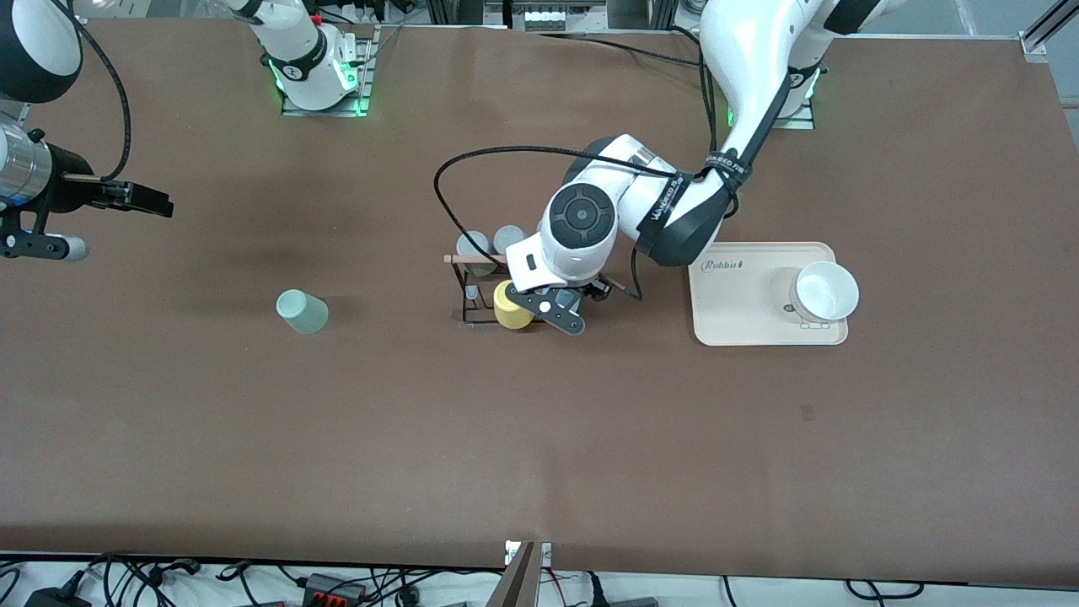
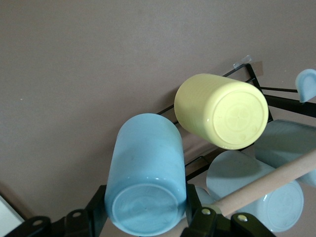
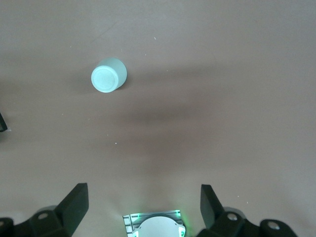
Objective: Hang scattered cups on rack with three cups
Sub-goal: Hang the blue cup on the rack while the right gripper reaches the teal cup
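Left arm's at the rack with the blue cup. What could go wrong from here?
1. The left end effector grips the light blue cup close beside the yellow cup on the rack; lowering it may knock the yellow cup off.
2. The wooden rod runs right beside the fingers, so they may catch it and shift the rack.
3. The right end effector waits open, and the sage-green cup remains unhung on the table.

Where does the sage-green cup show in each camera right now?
Front view: sage-green cup upside down on the table, toward the right arm's end, away from the rack.
Left wrist view: not in it.
Right wrist view: sage-green cup at the upper left, away from the open right pincer.
Shared landmark: the brown table.
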